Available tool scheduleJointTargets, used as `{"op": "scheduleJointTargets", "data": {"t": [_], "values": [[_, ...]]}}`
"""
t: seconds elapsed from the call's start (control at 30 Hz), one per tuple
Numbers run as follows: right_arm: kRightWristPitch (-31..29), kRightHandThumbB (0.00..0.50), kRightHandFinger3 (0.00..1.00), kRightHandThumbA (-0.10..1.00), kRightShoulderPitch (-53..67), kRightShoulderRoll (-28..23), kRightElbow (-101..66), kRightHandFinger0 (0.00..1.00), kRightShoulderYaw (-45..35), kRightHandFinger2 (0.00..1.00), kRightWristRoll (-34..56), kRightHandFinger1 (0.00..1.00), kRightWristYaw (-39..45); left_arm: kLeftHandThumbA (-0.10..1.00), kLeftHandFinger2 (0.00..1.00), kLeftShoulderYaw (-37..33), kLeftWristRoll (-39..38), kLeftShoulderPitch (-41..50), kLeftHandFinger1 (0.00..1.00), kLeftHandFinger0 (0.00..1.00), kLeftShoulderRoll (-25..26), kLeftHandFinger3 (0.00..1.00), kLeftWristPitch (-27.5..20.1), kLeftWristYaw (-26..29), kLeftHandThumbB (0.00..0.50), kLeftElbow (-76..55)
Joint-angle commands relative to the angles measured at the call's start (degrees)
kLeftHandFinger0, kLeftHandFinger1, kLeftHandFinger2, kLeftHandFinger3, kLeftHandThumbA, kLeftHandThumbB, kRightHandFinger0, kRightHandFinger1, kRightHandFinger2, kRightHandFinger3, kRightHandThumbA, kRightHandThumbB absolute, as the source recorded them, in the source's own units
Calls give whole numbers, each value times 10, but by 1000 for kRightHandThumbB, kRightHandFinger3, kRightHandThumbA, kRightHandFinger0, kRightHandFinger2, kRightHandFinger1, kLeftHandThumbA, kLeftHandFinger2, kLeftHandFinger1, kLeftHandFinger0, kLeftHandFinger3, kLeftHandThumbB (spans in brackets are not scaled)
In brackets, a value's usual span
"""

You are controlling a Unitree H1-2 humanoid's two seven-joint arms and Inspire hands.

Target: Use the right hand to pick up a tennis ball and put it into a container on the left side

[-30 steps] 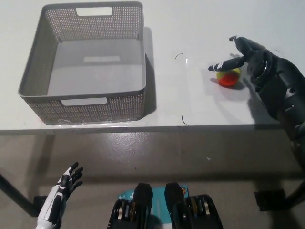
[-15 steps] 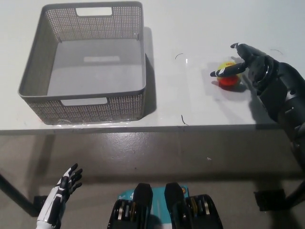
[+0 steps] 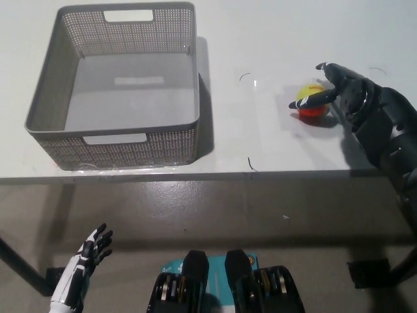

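Fingers (image 3: 311, 100) of right hand (image 3: 345, 91) spread open over tennis ball (image 3: 310, 99)

Bare table (image 3: 260, 137) lies between ball (image 3: 311, 99) and basket (image 3: 117, 85); only the basket's right wall stands in that path. Basket interior holds nothing, open from above.

We see our right robot hand (image 3: 340, 88) has come down open over the tennis ball (image 3: 311, 100).

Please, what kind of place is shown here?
Probably an indoor test bench: a bare white table holding only a grey perforated basket and a yellow-and-red ball, above a plain grey floor.
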Motion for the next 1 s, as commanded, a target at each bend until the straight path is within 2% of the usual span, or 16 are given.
{"op": "scheduleJointTargets", "data": {"t": [0.0, 0.17, 0.53, 0.63, 0.77, 0.8, 0.9, 0.93, 0.97], "values": [[-3, 470, 1000, 1000, -27, -7, 0, 1000, 4, 1000, 12, 1000, 7, 1000, 1000, 4, -8, -1, 1000, 1000, 7, 1000, -15, -3, 279, -13], [-4, 499, 1000, 1000, -23, -8, 4, 1000, 16, 1000, 9, 1000, 10, 1000, 1000, 4, -8, -2, 1000, 1000, 6, 1000, -14, -3, 293, -13], [-4, 483, 1000, 1000, -14, -6, 12, 1000, 17, 1000, 18, 1000, 11, 1000, 1000, 3, -4, -1, 1000, 1000, 7, 1000, -12, 0, 282, -16], [-6, 469, 1000, 1000, -14, -6, 12, 1000, 12, 1000, 25, 1000, 10, 1000, 1000, 3, -4, -5, 1000, 1000, 9, 1000, -18, -3, 296, -10], [-8, 477, 1000, 1000, -12, -7, 13, 1000, 8, 1000, 30, 1000, 5, 1000, 1000, 2, 0, -6, 1000, 1000, 8, 1000, -14, 0, 308, -12], [-12, 459, 1000, 1000, -11, -6, 12, 1000, 8, 1000, 31, 1000, -2, 1000, 1000, 2, -4, -7, 1000, 1000, 8, 1000, -16, -4, 311, -11], [-29, 449, 1000, 1000, -6, -6, 10, 1000, 7, 1000, 31, 1000, -30, 1000, 1000, 1, -4, -7, 1000, 1000, 10, 1000, -17, -5, 310, -11], [-44, 405, 1000, 977, -1, -5, 8, 1000, -2, 1000, 39, 1000, -54, 1000, 1000, 1, -3, -6, 1000, 1000, 9, 1000, -15, -4, 313, -13], [-71, 371, 697, 845, 9, -4, 6, 714, -31, 648, 66, 630, -97, 1000, 1000, 1, -2, -6, 1000, 1000, 9, 1000, -15, -3, 321, -12]]}}
